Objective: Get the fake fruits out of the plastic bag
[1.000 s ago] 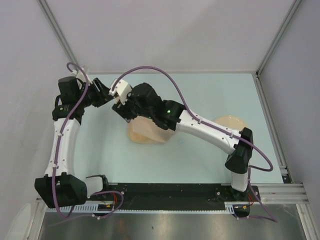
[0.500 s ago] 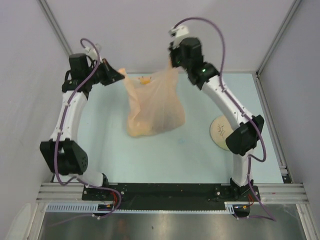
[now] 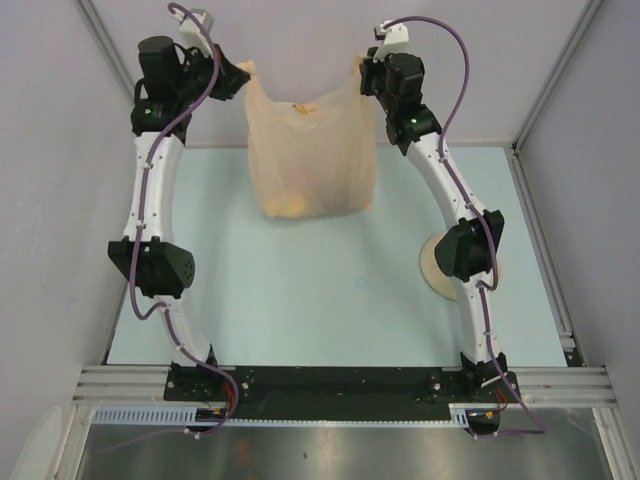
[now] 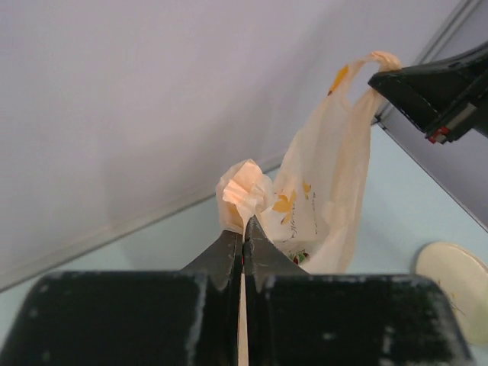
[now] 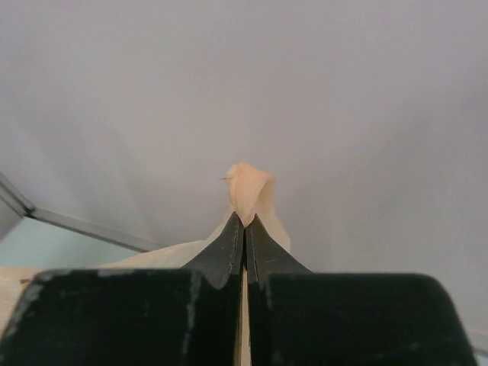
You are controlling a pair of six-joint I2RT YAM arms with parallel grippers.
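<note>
So both arms are stretched up high at the far end of the worktop (image 3: 300, 300) with the plastic bag (image 3: 310, 150) strung between them like laundry. The left pincer (image 3: 243, 75) is clenched tight on the left handle (image 4: 245, 191), with the film bunched into a crumpled wad right above the tips. The right pincer (image 3: 357, 72) is doing the same with the right handle (image 5: 250, 187), jaws pressed together and a little fold of peach plastic poking out past them. No gap shows between the fingers on either side.

The bag hangs open-side up, and its body droops down toward the far middle of the worktop. It's hard to say whether the bottom touches the surface or not.

The fruits (image 3: 290, 205) are inside, sunk to the bottom left of the bag. They're just a yellow-orange blur through the film, plus a speck of red and green in the left wrist view. You can't really tell which fruit is which.

Over on the right, 1 cream plate (image 3: 430, 272) sits on the worktop, well apart from the bag and half hidden under the right arm's elbow.
</note>
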